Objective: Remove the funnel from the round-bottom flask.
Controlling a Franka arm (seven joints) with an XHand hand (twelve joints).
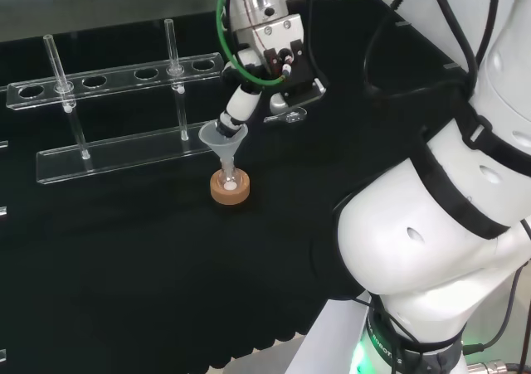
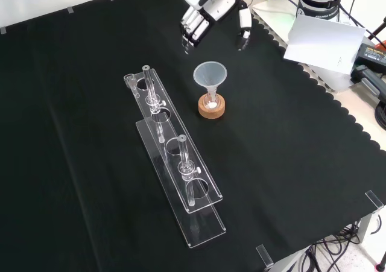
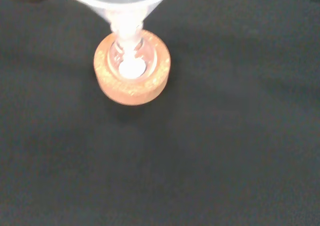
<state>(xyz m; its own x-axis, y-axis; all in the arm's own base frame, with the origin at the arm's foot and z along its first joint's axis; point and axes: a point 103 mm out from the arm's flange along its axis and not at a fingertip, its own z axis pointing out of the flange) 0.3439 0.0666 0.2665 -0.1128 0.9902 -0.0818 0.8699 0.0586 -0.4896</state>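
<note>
The funnel (image 2: 210, 76) stands upright, its long axis vertical, wide mouth up and narrow stem down in the neck of the flask (image 2: 211, 101). It is a translucent cone; the flask is small, clear and round, seated in a tan cork ring (image 2: 211, 109) on the black cloth of the counter (image 2: 289, 163). In the wrist view the stem (image 3: 127, 28) drops straight into the ring's centre. To the left in the front view lies a clear plastic rack (image 2: 175, 163) with two clear posts upright in it. The hand (image 2: 208, 9) hovers beyond the funnel in the front view, fingers and thumb spread apart, holding nothing.
</note>
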